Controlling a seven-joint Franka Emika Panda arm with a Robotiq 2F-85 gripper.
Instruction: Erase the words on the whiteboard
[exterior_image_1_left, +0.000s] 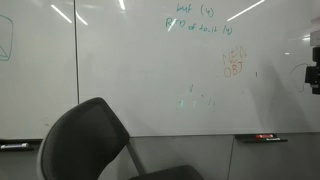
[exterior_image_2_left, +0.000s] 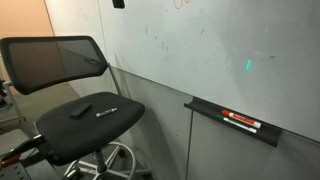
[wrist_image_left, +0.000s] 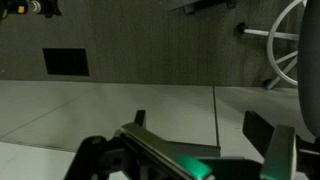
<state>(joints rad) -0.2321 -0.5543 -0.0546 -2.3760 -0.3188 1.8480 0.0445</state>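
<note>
The whiteboard (exterior_image_1_left: 150, 70) fills the wall in both exterior views (exterior_image_2_left: 200, 50). Green words (exterior_image_1_left: 195, 20) stand near its top and orange words (exterior_image_1_left: 234, 64) at the right. In the wrist view, which stands upside down, my gripper (wrist_image_left: 200, 125) has its two dark fingers wide apart with nothing between them, facing the grey wall below the board. A dark shape at the frame edge in both exterior views (exterior_image_1_left: 314, 75) (exterior_image_2_left: 118, 3) may be a mounted camera. A small dark block, perhaps an eraser (exterior_image_2_left: 80, 111), lies on the chair seat.
A black office chair (exterior_image_1_left: 85, 140) (exterior_image_2_left: 75, 110) stands in front of the board. A tray with red and green markers (exterior_image_2_left: 240, 122) (exterior_image_1_left: 265, 137) hangs under the board. The chair's wheel base (wrist_image_left: 290, 40) and a dark rectangle on the floor show in the wrist view.
</note>
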